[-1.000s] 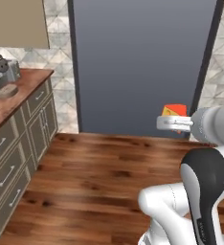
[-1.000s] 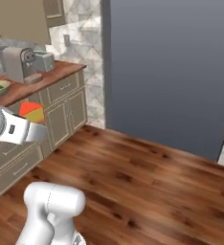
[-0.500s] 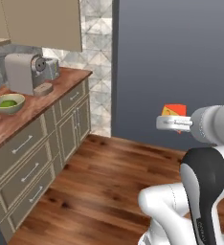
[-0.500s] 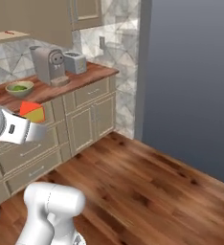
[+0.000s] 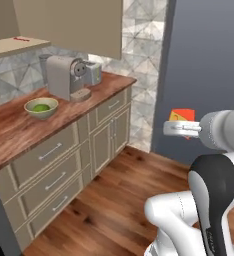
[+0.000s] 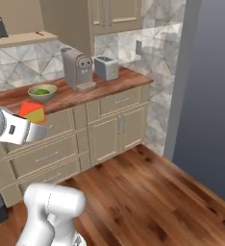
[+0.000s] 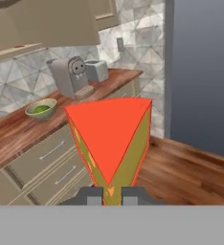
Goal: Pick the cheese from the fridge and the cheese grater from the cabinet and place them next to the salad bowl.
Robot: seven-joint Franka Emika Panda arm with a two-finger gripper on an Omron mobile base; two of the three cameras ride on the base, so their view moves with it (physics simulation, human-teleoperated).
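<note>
One yellow-orange cheese wedge with a red-orange face [image 7: 111, 139] sits clenched between the two dark finger tips of the single gripper [image 7: 112, 195], held in the air above the wooden floor, well apart from the brown wooden counter [image 5: 19, 130]. On that counter stands one round tan salad bowl with green salad [image 5: 41, 107], near one tall grey rounded appliance [image 5: 64, 77] and one small silver toaster [image 6: 106, 67]. Above the counter, one slim dark grey box grater [image 6: 0, 27] stands upright on the tan shelf [image 6: 23, 39], with one thin red utensil [image 6: 38, 33] lying on the same shelf.
</note>
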